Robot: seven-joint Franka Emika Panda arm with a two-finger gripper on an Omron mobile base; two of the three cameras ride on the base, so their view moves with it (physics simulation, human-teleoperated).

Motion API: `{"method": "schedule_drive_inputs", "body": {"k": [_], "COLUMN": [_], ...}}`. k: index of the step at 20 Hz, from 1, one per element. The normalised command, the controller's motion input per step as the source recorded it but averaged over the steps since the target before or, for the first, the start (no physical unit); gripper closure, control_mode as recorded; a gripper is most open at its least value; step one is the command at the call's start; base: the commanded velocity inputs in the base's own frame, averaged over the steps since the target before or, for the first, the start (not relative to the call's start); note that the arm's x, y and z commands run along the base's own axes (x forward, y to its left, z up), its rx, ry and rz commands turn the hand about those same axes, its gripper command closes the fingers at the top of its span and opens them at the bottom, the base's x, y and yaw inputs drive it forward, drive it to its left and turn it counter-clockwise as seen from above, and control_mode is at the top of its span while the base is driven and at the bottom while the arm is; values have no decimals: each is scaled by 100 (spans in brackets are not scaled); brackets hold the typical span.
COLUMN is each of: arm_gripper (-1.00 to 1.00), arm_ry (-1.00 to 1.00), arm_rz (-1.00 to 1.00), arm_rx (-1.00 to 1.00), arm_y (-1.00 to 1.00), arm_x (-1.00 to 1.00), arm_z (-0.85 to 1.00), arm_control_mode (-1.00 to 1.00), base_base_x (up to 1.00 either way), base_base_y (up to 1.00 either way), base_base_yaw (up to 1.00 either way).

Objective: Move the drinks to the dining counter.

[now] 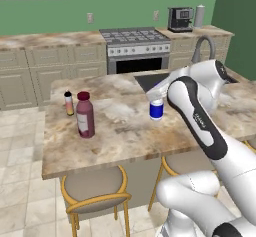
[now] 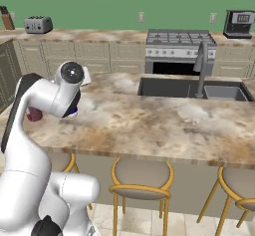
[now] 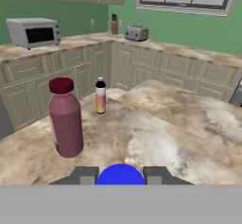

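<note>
White-and-blue bottle point(image 1: 156, 110) pinched in hand point(image 3: 120, 176); hand view adds toaster point(image 3: 136, 32); left base view coffee machine point(image 1: 179, 19).

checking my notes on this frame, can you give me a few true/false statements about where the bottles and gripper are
1. The maroon bottle stands upright on the dining counter. True.
2. The pink bottle lies on its side. False: it stands upright, beside the maroon bottle and apart from it.
3. The gripper is shut on the white-and-blue bottle. True: in the hand view its blue top sits between the two fingertips.
4. The white-and-blue bottle is inside the sink. False: it is at the counter slab, in front of the sink.
5. All three bottles are gathered touching each other. False: the white-and-blue one is well apart from the other two.
</note>
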Motion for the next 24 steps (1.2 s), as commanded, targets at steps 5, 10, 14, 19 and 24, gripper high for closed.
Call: {"method": "schedule_drive_inputs", "body": {"k": [5, 10, 14, 19, 24], "arm_gripper": [100, 100, 100, 100, 100], "arm_ry": [1, 0, 0, -6, -10], "arm_rz": [16, 26, 25, 26, 25], "arm_rx": [-2, 0, 0, 0, 0], "arm_y": [-3, -6, -1, 0, 0], "arm_x": [22, 8, 16, 18, 14], "arm_z": [-29, -25, -19, -25, -23], "arm_control_mode": [-100, -100, -100, -100, -100], "base_base_x": [0, 0, 0, 0, 0], "base_base_y": [0, 0, 0, 0, 0], "base_base_yaw": [0, 0, 0, 0, 0]}}
